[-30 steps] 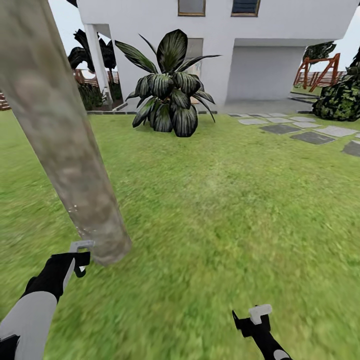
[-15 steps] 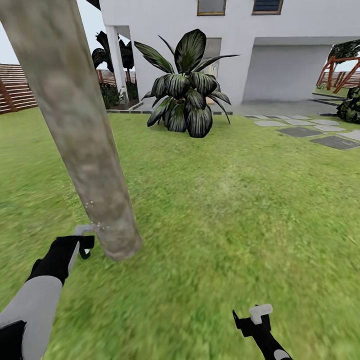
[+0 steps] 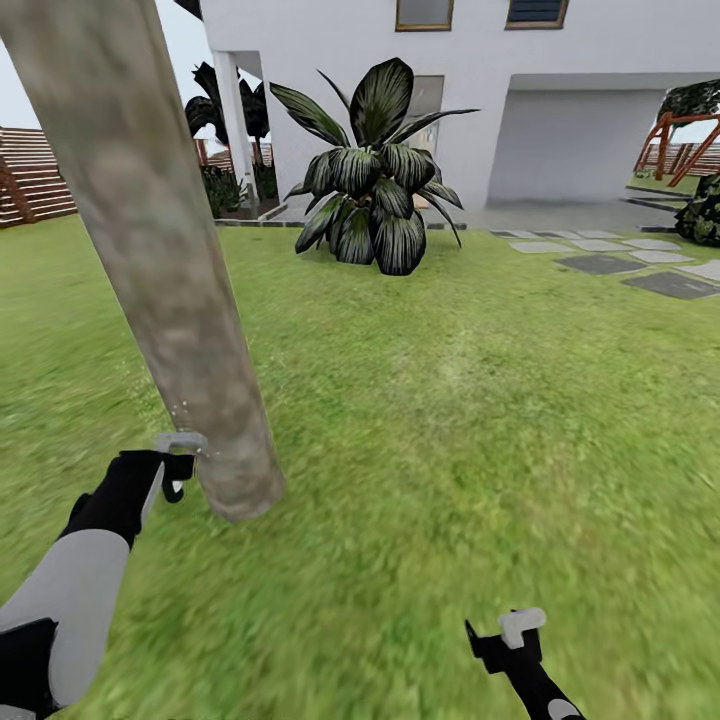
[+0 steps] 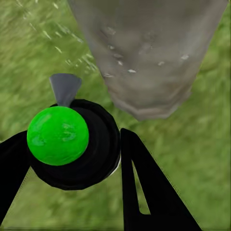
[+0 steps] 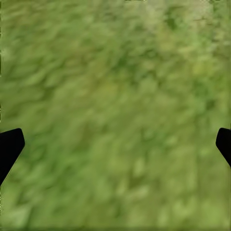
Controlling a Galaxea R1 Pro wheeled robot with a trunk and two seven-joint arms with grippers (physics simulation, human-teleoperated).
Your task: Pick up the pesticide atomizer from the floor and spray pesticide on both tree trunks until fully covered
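A thick mottled grey-brown tree trunk [image 3: 170,270] slants from the upper left of the head view down to the grass. My left gripper [image 3: 168,472] is shut on the pesticide atomizer [image 3: 178,445], whose grey nozzle almost touches the trunk's base. In the left wrist view the atomizer [image 4: 72,144] shows a green ball top on a black body between my fingers [image 4: 144,192]. Its nozzle points just past the left edge of the trunk [image 4: 144,53], which carries small pale droplets. My right gripper [image 3: 505,637] hangs low over the lawn, open, with its fingertips [image 5: 9,147] wide apart and nothing but grass between them.
A dark broad-leaved plant [image 3: 370,190] stands ahead before a white house [image 3: 560,110]. Grey stepping stones [image 3: 600,262] lie at the right, a slatted wooden fence [image 3: 35,180] at the far left. Open grass [image 3: 460,420] stretches ahead and to the right.
The whole view swung at first, so the camera moved. Since then my left gripper has lifted the atomizer a little, away from the trunk's base. The right arm has kept still.
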